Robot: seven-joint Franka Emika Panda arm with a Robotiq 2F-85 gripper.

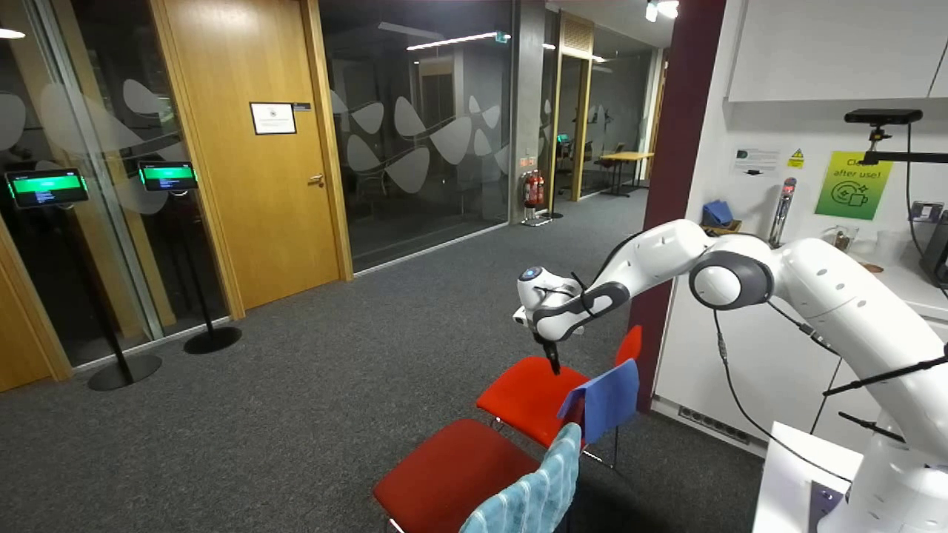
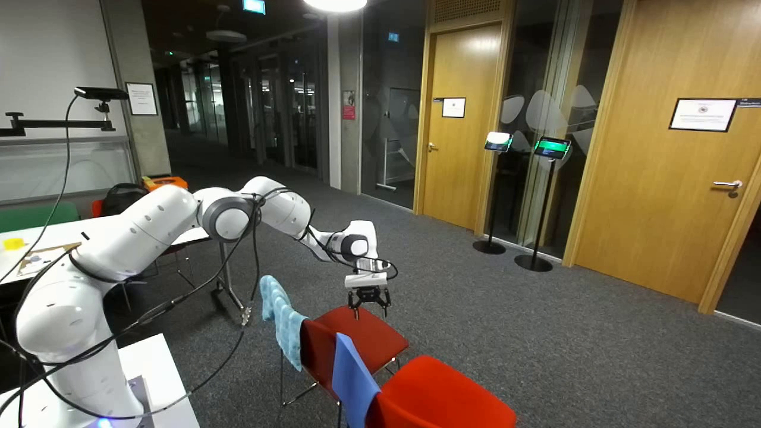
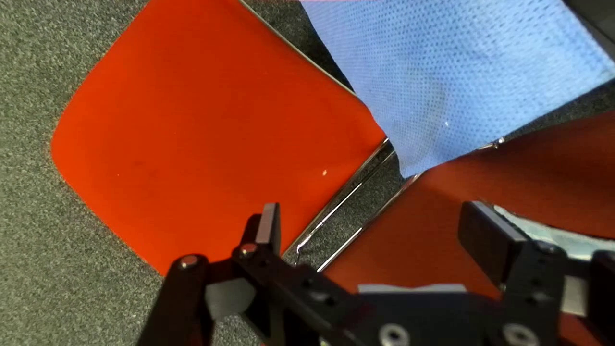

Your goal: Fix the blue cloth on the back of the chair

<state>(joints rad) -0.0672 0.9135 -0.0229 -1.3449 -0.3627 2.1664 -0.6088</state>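
Note:
The blue cloth (image 1: 611,396) (image 2: 354,380) (image 3: 461,72) hangs over the back of the chair with the bright red seat (image 1: 529,392) (image 2: 449,395) (image 3: 216,134). It sits askew: in an exterior view one red top end of the chair back (image 1: 630,345) is bare, and the cloth reaches past the opposite end toward the neighbouring chair. In the wrist view a cloth corner hangs over the gap between the two seats. My gripper (image 1: 555,370) (image 2: 371,314) (image 3: 377,226) is open and empty, pointing down above the seats, apart from the cloth.
A darker red chair (image 1: 455,466) (image 2: 362,333) with a pale teal-blue cloth (image 1: 537,492) (image 2: 285,321) on its back stands close beside. Cables (image 2: 238,333) hang along the arm. White cabinets (image 1: 740,370) stand behind the bright red chair. Two screen stands (image 1: 122,370) are farther off.

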